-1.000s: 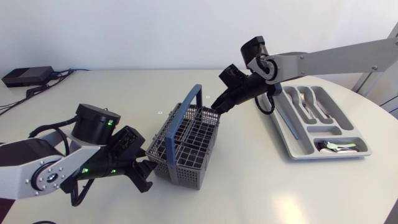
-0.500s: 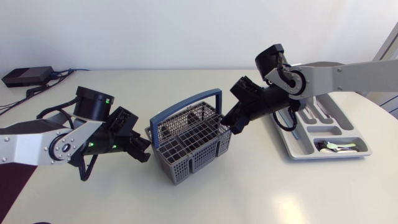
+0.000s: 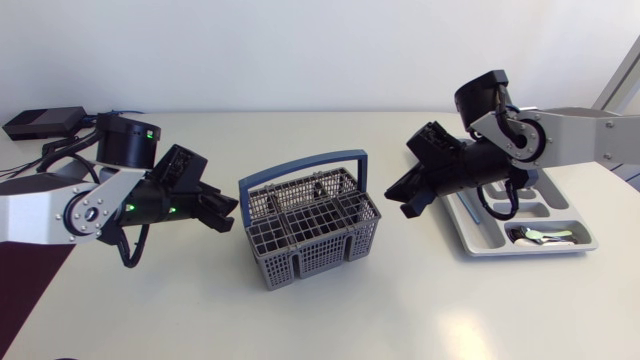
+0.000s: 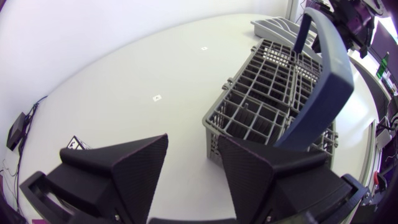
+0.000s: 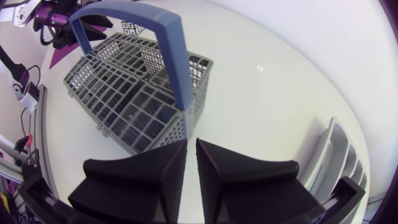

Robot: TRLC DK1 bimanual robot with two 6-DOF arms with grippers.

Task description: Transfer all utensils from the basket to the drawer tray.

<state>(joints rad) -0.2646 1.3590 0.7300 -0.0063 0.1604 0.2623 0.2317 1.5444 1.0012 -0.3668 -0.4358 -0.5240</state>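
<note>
The grey wire basket (image 3: 312, 228) with a blue handle (image 3: 305, 163) stands upright mid-table; no utensil shows in its compartments. My left gripper (image 3: 226, 210) hovers just left of it, open and holding nothing. In the left wrist view the basket (image 4: 261, 93) lies ahead of the spread fingers (image 4: 124, 165). My right gripper (image 3: 408, 196) hangs between basket and grey drawer tray (image 3: 475, 243), shut with nothing held. From the right wrist the basket (image 5: 124, 93) sits ahead of the gripper (image 5: 191, 163). Spoons (image 3: 540, 236) rest in the tray's near compartment.
The right arm (image 3: 560, 135) crosses above the tray's far compartments and hides part of them. A black box with cables (image 3: 45, 122) lies at the far left corner. The tray (image 5: 339, 165) sits close to the table's right edge.
The basket has turned. Both grippers have drawn back from it, the left toward the left, the right toward the tray.
</note>
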